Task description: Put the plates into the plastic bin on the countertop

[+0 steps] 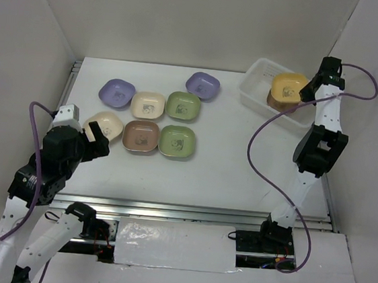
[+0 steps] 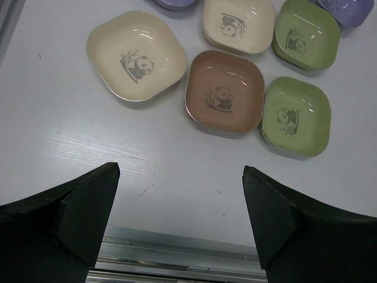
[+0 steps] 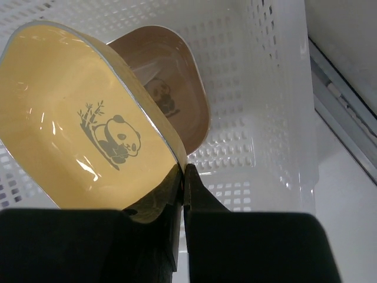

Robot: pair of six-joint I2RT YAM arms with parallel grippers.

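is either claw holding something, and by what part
The right claw pinches the yellow plate by its rim, over the plastic bin; the left claw is open, empty.

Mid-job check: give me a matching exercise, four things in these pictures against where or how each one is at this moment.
Things:
1. yellow plate
2. left gripper
3. bin
4. green plates

States:
a. on the table, next to each other
b. open, holding nothing
c. pinched at its rim by the right gripper
d. has a brown plate lying in it

Pairs: 1-c, 2-b, 3-d, 4-a
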